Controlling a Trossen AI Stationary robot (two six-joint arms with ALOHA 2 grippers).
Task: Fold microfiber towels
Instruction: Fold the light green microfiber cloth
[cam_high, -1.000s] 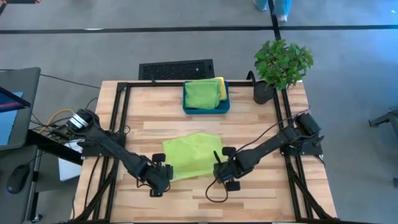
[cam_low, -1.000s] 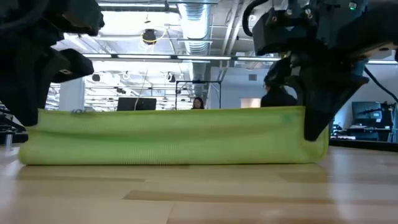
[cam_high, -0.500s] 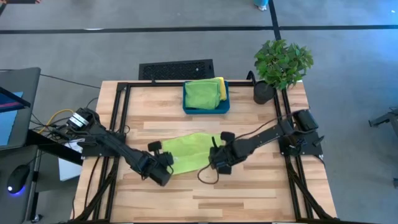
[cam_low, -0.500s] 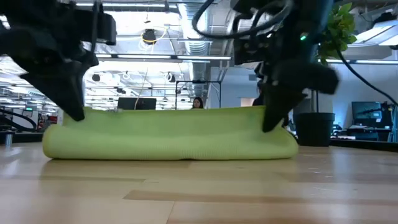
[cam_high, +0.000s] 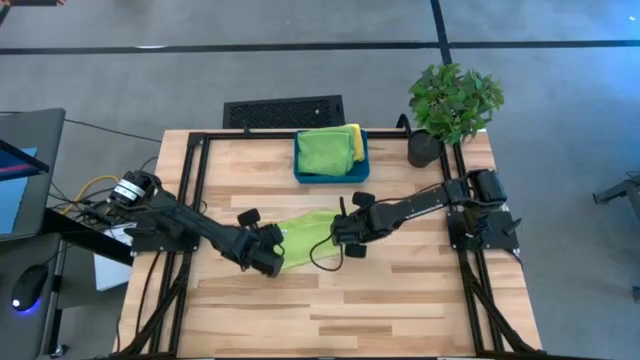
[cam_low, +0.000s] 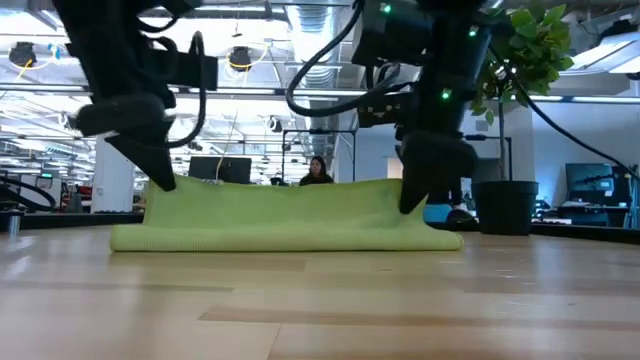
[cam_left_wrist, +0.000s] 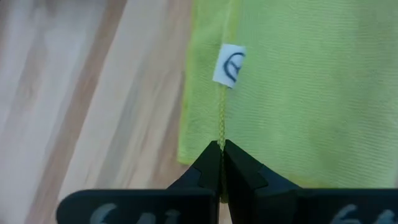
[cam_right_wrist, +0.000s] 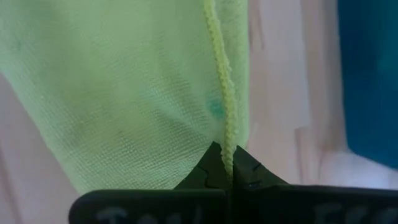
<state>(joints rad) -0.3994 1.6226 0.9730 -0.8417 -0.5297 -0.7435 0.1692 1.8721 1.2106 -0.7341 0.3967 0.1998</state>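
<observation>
overhead, a lime green towel (cam_high: 305, 235) lies partly folded near the middle of a wooden table (cam_high: 400, 300). the left claw (cam_high: 268, 258) is clamped on the towel's left end and the right claw (cam_high: 340, 236) on its right end, so the cloth bunches into a narrow band between them. behind it, toward the far edge, a teal bin (cam_high: 361, 165) holds a folded green towel (cam_high: 322, 152) with a yellow towel (cam_high: 354, 142) beside it. a potted plant (cam_high: 452, 104) stands at the far right corner.

from table height, the lime towel (cam_low: 285, 215) shows as a low, sagging strip, its lower fold resting on the wood and its upper edge lifted at both ends by the two claws. it droops between them, which suggests something light, soft and limp, with no stiffness of its own.

from the left wrist, the fingers (cam_left_wrist: 208, 171) are shut tight on the stitched hem (cam_left_wrist: 221, 124), close to a small white tag (cam_left_wrist: 229, 64).

from the right wrist, the fingers (cam_right_wrist: 214, 168) are likewise closed on the hem (cam_right_wrist: 221, 93) at a corner; bare wood and a strip of teal lie just beyond.

judging by this, the hem and corners are the best places to hold: the thicker edge gives a firmer bite than the thin, loosely woven middle, and pinching two corners keeps the edge straight. the nap looks grippy rather than slippery, and nothing here is fragile.
</observation>
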